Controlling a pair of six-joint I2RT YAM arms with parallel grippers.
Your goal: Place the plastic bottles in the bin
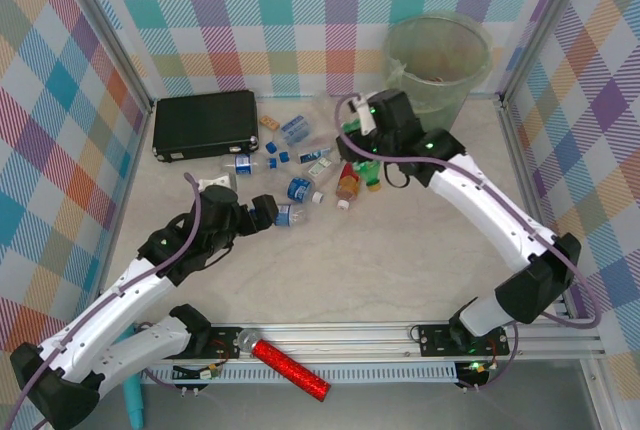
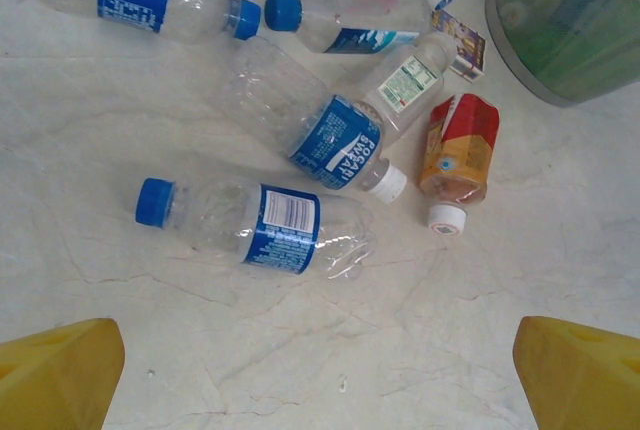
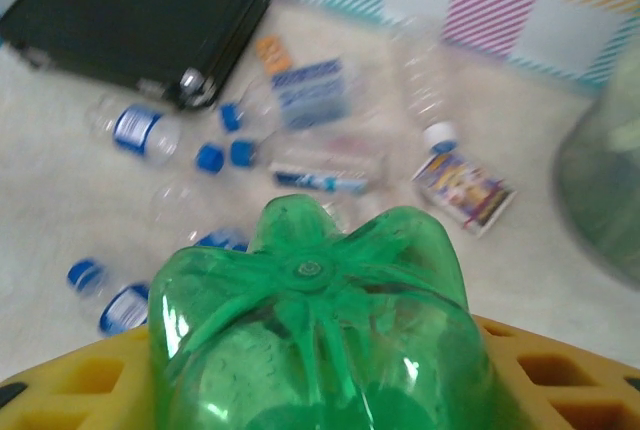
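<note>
The bin (image 1: pixel 438 60) is stood at the far right, within the right arm's reach. A green bottle (image 3: pixel 320 330) is clamped in the right gripper (image 1: pixel 358 136), presumably for carrying there. The left gripper (image 2: pixel 320 380) is held wide open over a blue-labelled clear bottle (image 2: pixel 262 230), seemingly lined up for grasping.

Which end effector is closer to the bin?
Right. The right end effector, shut on a green bottle, is just left of the bin; the left end effector, open, hangs much farther away by the clear bottles.

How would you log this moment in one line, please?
right gripper: shut on green bottle | left gripper: open, empty | bin: upright
</note>
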